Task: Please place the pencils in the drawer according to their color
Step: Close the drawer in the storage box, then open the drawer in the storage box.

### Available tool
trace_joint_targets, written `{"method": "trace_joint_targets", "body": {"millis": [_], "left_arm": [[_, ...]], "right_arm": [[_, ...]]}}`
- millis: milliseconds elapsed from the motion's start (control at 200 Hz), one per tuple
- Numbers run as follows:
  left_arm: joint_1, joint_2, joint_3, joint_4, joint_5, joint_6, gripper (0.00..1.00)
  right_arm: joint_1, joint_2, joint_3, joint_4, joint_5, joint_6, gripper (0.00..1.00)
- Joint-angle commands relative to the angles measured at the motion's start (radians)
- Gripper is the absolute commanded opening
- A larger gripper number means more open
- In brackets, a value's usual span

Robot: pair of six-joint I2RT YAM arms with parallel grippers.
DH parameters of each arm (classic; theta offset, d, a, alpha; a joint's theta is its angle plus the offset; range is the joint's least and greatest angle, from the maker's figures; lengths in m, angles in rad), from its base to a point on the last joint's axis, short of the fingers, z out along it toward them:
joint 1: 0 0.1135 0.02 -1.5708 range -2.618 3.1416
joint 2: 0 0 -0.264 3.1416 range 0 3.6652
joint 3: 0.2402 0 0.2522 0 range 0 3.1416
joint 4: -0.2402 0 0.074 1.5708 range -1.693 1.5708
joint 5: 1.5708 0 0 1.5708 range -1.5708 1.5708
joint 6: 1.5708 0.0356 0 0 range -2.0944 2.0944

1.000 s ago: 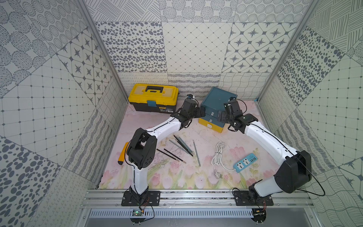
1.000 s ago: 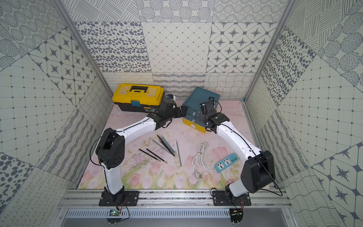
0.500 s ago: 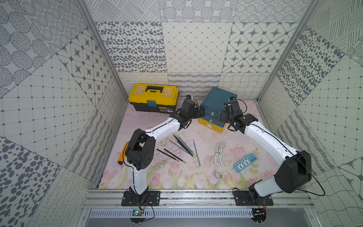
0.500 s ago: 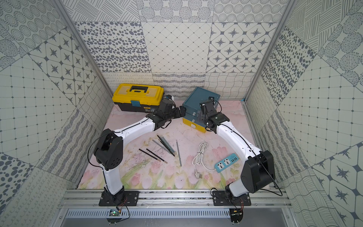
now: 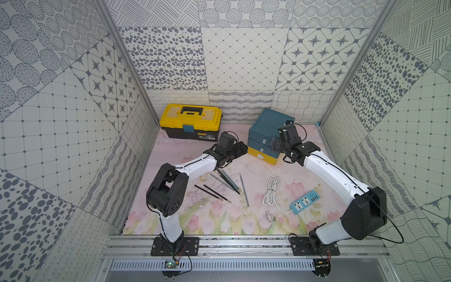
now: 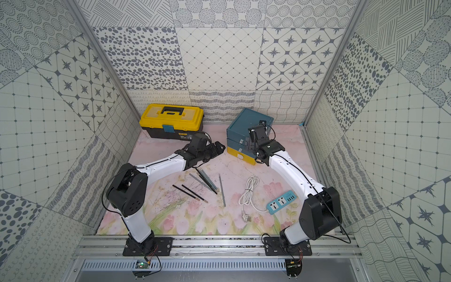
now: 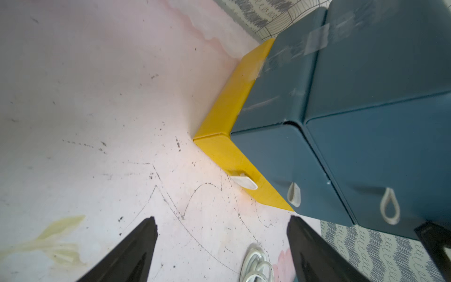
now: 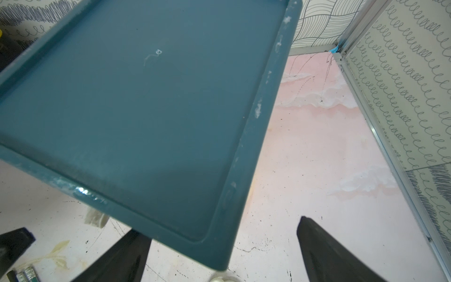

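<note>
The drawer point(image 5: 267, 124) is a teal chest at the back with a yellow lowest drawer point(image 5: 262, 156). In both top views several pencils point(image 5: 228, 182) lie loose on the mat's middle, grey-teal ones bunched and two black ones point(image 5: 212, 193) beside them. My left gripper point(image 5: 240, 150) is low by the chest's left front corner. It is open and empty point(image 7: 222, 218), with the yellow drawer's white tab point(image 7: 244, 182) just ahead. My right gripper point(image 5: 275, 144) is open too. It straddles the chest's top corner point(image 8: 219, 227), and one finger is partly hidden under it.
A yellow-and-black toolbox point(image 5: 190, 119) stands at the back left. A coiled white cable point(image 5: 271, 193) and a blue power strip point(image 5: 305, 202) lie on the right of the mat. Patterned walls close in both sides and the back.
My left gripper has sunk a little lower and nearer by the chest's corner. The right arm has held still.
</note>
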Motion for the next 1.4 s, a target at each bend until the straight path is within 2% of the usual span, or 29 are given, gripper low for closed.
{"method": "trace_joint_targets", "body": {"millis": [0,270,415,515,740,1241,1396], "left_arm": [[-0.001,0.027,-0.025,0.163,0.193,-0.182,0.85],[-0.035,0.104,-0.015,0.312,0.282,-0.271,0.73],[-0.052,0.138,0.022,0.312,0.291,-0.275,0.71],[-0.060,0.165,0.047,0.330,0.299,-0.290,0.65],[-0.074,0.227,0.118,0.345,0.319,-0.315,0.62],[-0.082,0.309,0.205,0.373,0.329,-0.339,0.34],[-0.082,0.315,0.208,0.389,0.325,-0.338,0.28]], "right_arm": [[-0.012,0.005,-0.006,0.035,0.019,-0.009,0.99],[-0.012,-0.047,-0.033,0.035,-0.047,0.000,0.99],[-0.012,-0.083,-0.055,0.035,-0.068,0.010,0.99],[-0.010,-0.113,-0.071,0.035,-0.075,0.016,0.99],[-0.010,-0.184,-0.103,0.034,-0.083,0.016,0.99],[-0.009,-0.226,-0.126,0.040,-0.089,0.007,0.99],[-0.008,-0.226,-0.132,0.042,-0.092,0.005,0.99]]}}
